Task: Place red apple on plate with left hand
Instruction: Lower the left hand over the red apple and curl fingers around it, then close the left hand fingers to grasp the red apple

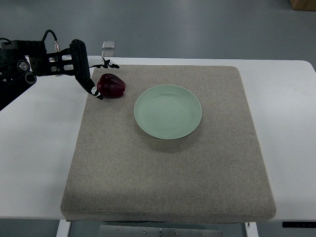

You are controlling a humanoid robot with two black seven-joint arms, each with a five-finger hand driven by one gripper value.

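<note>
A dark red apple point(111, 86) lies on the grey mat point(168, 163) at its far left, just left of a pale green plate point(168, 111) that holds nothing. My left hand point(97, 78) comes in from the left edge and sits right beside the apple on its left. Its fingers are spread: one fingertip point(99, 96) reaches down by the apple's near left side, others point(112, 64) point out behind it. They do not close on the apple. The right arm is out of view.
The mat lies on a white table point(39, 148). A small clear object point(108, 45) sits at the table's far edge behind the hand. A brown box corner point(303, 4) shows at the top right.
</note>
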